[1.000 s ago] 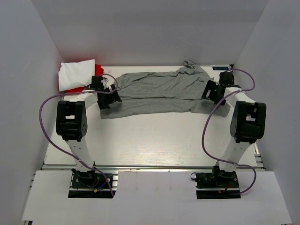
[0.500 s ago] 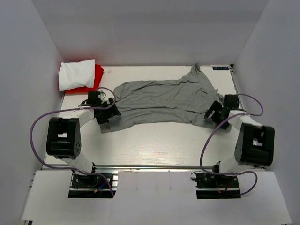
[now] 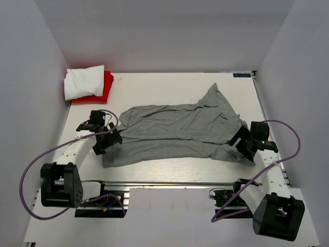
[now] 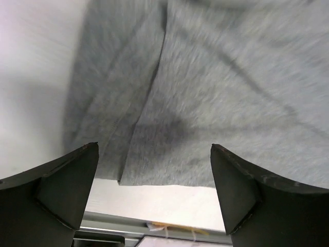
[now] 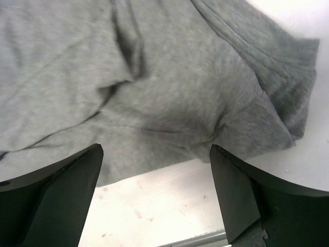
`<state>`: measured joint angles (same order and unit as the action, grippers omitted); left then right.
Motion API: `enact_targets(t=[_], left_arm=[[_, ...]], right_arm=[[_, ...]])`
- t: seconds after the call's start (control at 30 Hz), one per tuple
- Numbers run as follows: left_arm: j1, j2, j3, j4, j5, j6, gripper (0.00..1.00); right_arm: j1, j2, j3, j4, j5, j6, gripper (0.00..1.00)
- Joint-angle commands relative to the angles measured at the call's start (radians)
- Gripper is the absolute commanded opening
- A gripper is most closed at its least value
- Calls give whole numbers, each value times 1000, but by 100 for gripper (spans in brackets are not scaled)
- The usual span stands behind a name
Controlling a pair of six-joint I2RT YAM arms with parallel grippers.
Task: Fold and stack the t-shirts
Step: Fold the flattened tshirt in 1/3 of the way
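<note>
Grey t-shirt (image 3: 175, 131) underlies splayed left end effector (image 4: 154, 149) and splayed right end effector (image 5: 156, 147); overhead adds folded t-shirts (image 3: 85, 82).

No writing can be read anywhere: the one sign of lettering is a small dark label (image 3: 241, 75) on the far edge of the table (image 3: 169, 87), beyond the far right tip of the grey t-shirt (image 3: 180, 128), its pale marks too small to make out.
</note>
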<state>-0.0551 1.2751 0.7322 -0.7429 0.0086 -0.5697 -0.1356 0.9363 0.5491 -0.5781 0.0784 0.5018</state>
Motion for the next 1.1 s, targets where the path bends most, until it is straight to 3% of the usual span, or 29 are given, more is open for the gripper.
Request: enact_targets(t=[0.0, 0.17, 0.4, 0.47, 0.6, 0.83, 0.93, 1.03, 1.07], left_arm=[[-2, -71, 100, -24, -125, -7, 100], [-21, 94, 266, 40, -136, 42, 100], [-127, 343, 456, 117, -212, 266, 100], [-147, 356, 466, 117, -243, 321, 100], [-205, 401, 466, 187, -168, 422, 95], [-239, 592, 599, 63, -409, 406, 82], [-229, 592, 599, 98, -418, 378, 81], [-213, 532, 564, 152, -332, 360, 83], [-213, 515, 552, 181, -332, 360, 87]], right_arm=[[-1, -19, 122, -52, -40, -55, 90], [1, 41, 210, 7, -28, -103, 90], [1, 193, 356, 52, -55, -123, 90], [1, 242, 382, 63, -60, -120, 90], [-1, 307, 377, 99, -68, -112, 90], [-2, 380, 388, 101, -95, -123, 90], [-2, 383, 393, 104, -83, -126, 90], [-4, 381, 390, 103, -81, -132, 90], [-4, 381, 390, 103, -81, -132, 90]])
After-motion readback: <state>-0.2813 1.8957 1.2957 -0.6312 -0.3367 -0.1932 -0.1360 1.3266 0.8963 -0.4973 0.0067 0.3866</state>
